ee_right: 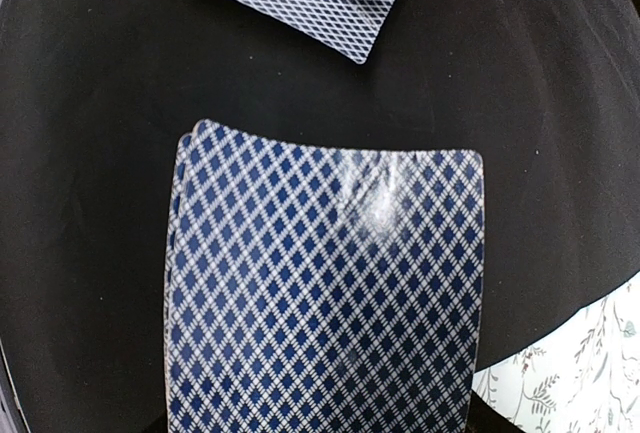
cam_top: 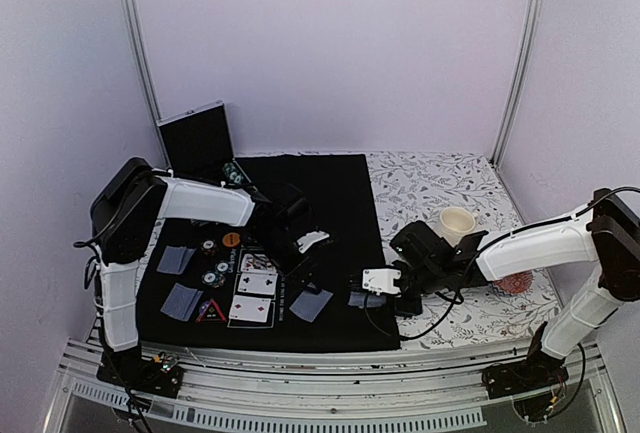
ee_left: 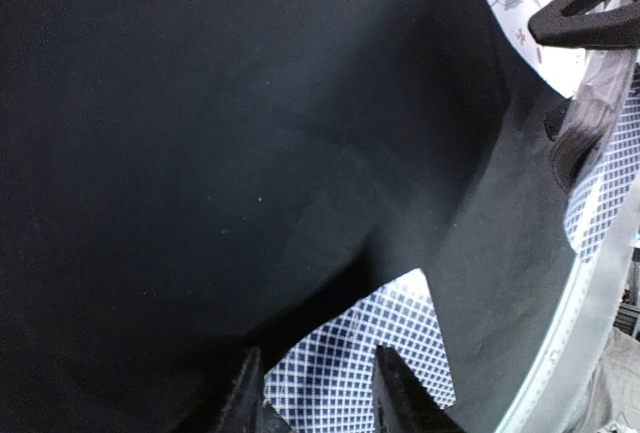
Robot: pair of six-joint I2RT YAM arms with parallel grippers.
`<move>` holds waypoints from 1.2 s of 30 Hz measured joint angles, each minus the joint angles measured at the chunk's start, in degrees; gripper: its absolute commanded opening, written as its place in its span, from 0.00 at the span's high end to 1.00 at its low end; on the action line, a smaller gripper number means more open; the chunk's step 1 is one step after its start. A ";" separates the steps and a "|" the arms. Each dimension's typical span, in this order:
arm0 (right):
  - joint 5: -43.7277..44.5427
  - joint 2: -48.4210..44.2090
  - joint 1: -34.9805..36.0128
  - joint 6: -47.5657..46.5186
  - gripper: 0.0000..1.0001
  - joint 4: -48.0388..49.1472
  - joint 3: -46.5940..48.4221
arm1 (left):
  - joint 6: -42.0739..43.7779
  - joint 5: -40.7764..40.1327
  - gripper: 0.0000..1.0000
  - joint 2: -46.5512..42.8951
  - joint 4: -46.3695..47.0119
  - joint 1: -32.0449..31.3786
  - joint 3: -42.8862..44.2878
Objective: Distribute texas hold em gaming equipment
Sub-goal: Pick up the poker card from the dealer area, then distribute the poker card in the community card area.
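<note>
L fingers (ee_left: 247, 393) apart, low over black mat (cam_top: 340, 203), straddling one face-down card (ee_left: 340, 363) lying near mat's front edge. R fingers (cam_top: 383, 295) clamped on card stack (ee_right: 330, 293), backs up, held over mat's right edge. Face-up cards (cam_top: 257, 284), chips (cam_top: 215, 276), red triangle (cam_top: 210, 311) at mat's left. Cream cup (cam_top: 457, 223) stands on patterned tabletop (cam_top: 450, 178).
</note>
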 measured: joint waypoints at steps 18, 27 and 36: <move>0.46 -0.74 0.00 -0.20 0.43 -0.15 -0.37 | -0.22 3.02 1.00 -1.09 0.70 -0.11 -0.15; 0.61 -2.67 0.00 0.59 0.43 -0.15 -0.42 | -11.41 3.19 1.00 -12.68 13.90 3.13 -6.84; 0.61 -3.61 0.00 2.29 0.43 0.00 -0.42 | -37.97 -9.51 1.00 -23.85 50.64 12.15 -27.89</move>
